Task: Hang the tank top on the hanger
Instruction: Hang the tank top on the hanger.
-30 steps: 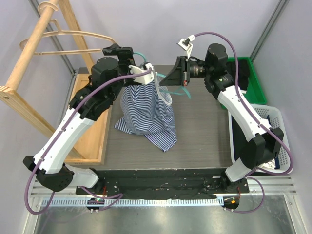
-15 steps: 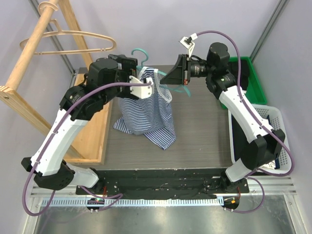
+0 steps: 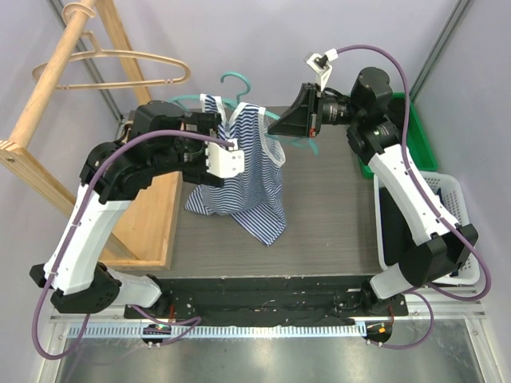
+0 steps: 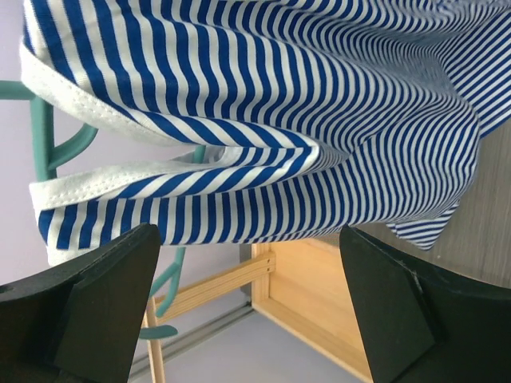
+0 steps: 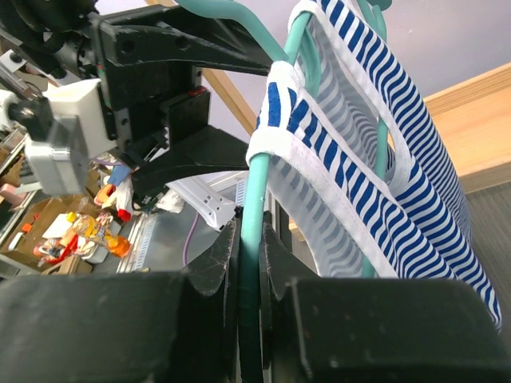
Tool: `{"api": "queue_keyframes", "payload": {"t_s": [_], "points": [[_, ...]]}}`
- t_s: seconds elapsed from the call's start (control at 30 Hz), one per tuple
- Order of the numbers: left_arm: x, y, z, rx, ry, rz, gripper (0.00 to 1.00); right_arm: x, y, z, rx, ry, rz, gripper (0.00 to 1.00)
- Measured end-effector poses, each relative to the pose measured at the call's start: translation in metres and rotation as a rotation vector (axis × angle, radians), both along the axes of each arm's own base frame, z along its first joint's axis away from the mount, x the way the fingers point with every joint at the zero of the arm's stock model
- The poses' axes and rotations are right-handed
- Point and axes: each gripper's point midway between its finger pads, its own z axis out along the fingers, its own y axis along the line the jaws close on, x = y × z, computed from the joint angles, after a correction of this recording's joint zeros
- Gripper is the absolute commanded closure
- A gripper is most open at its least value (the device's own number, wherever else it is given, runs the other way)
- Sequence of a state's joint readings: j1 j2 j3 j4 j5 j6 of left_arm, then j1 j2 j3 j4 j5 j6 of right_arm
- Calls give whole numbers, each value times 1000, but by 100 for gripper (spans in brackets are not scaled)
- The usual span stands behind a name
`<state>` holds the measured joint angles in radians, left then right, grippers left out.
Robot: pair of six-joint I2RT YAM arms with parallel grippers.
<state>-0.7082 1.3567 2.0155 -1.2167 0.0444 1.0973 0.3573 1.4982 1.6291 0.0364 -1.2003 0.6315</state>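
The striped tank top [image 3: 247, 171] hangs from the teal hanger [image 3: 234, 80] above the table, with its hem bunched on the surface. My right gripper [image 3: 274, 129] is shut on the hanger's right end and holds it up. In the right wrist view the teal bar [image 5: 257, 207] runs between the closed jaws of the right gripper [image 5: 251, 255], with a white-trimmed strap [image 5: 319, 136] draped over it. My left gripper [image 3: 209, 136] is open and empty just left of the top. In the left wrist view its fingers [image 4: 88, 311] stand wide apart below the striped fabric [image 4: 279, 104], beside a teal hanger arm [image 4: 44, 136].
A wooden rack [image 3: 48, 104] with a tan hanger [image 3: 120, 56] stands at the left, its base frame [image 3: 152, 215] beside the table [image 3: 335, 207]. A green bin [image 3: 411, 128] and a white basket [image 3: 447, 215] sit at the right.
My left gripper moved a little lower, still open. The right gripper lifted the hanger a little, and the top hangs from it.
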Motion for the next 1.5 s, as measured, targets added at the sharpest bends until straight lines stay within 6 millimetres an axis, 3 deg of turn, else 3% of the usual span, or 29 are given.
{"api": "queue_keyframes", "payload": {"t_s": [0.27, 0.4, 0.43, 0.7, 0.93, 1.13, 1.27, 1.37, 1.5], "points": [[-19, -10, 16, -143, 49, -45, 1, 8, -2, 1, 3, 6, -40, 99], [-25, -22, 24, -197, 74, -92, 14, 10, -2, 0, 2, 10, -50, 99], [-25, -24, 24, -203, 80, -99, 18, 11, -3, 0, 2, 12, -55, 99], [-8, -45, 13, -203, 75, -100, 19, 17, -4, 0, -5, 12, -92, 99], [10, -63, 5, -153, -99, -116, 25, 21, -6, -3, -19, 21, -115, 99], [-15, -70, -5, -111, -348, -233, 29, 24, -10, -6, -26, 37, -128, 99], [-38, -74, 1, -80, -518, -327, 23, 29, -11, -7, -28, 42, -135, 99], [-41, -82, 1, -35, -634, -367, 21, 32, -11, -10, -31, 52, -142, 99], [-31, -94, -30, 79, -692, -402, 16, 34, -11, -11, -33, 62, -152, 99]]}}
